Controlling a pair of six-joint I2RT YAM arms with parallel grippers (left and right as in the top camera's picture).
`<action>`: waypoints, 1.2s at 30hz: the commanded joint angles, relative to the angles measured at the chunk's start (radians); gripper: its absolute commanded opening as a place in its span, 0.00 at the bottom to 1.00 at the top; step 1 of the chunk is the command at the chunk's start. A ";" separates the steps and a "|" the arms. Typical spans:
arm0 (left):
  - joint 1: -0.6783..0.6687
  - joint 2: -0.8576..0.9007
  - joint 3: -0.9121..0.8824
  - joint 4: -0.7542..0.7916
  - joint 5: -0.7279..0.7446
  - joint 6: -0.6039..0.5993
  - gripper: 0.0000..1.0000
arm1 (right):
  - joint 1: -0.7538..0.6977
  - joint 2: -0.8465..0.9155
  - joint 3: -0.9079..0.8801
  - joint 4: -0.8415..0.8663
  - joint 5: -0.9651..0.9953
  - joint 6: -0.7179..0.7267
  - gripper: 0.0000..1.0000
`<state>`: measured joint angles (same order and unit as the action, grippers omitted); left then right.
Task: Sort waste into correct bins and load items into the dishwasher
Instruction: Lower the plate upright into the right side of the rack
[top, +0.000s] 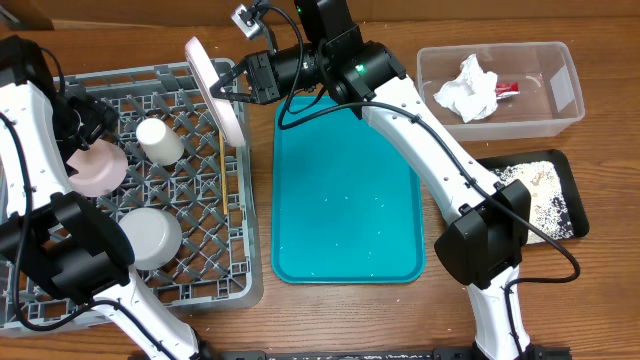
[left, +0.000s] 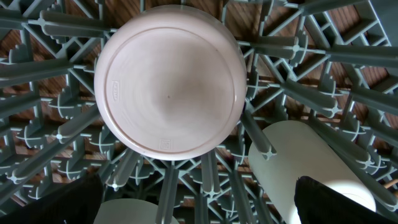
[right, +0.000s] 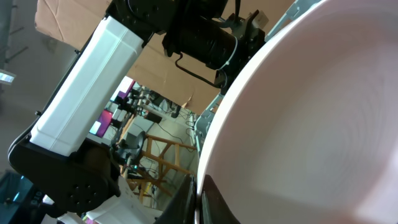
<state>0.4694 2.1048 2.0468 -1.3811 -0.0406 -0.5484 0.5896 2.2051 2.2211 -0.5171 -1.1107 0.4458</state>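
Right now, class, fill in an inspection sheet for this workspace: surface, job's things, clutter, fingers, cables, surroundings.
Surface: wooden table.
Job's things: dish rack holds upturned pinkish bowl, white cup, white bowl, chopsticks; large white plate on edge at its right wall; clear tub holds napkin and red wrapper; black tray holds rice crumbs.
Clutter: teal tray between rack and bins.
Fingers: right gripper shut on the plate's rim; left gripper open above the pinkish bowl.
Cables: black cable loops beside the right arm's base.
Surroundings: cardboard behind the arms.
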 joint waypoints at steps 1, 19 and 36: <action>0.008 -0.001 0.018 -0.002 0.003 -0.013 1.00 | -0.002 0.002 0.005 0.002 -0.003 0.004 0.04; 0.008 -0.001 0.018 -0.003 0.004 -0.013 1.00 | -0.004 0.043 0.005 -0.076 0.094 0.075 0.04; 0.008 -0.001 0.016 -0.003 0.005 -0.013 1.00 | 0.000 0.090 0.005 0.204 0.169 0.478 0.04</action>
<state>0.4694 2.1048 2.0468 -1.3811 -0.0402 -0.5484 0.5892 2.2936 2.2196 -0.3614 -0.8864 0.8421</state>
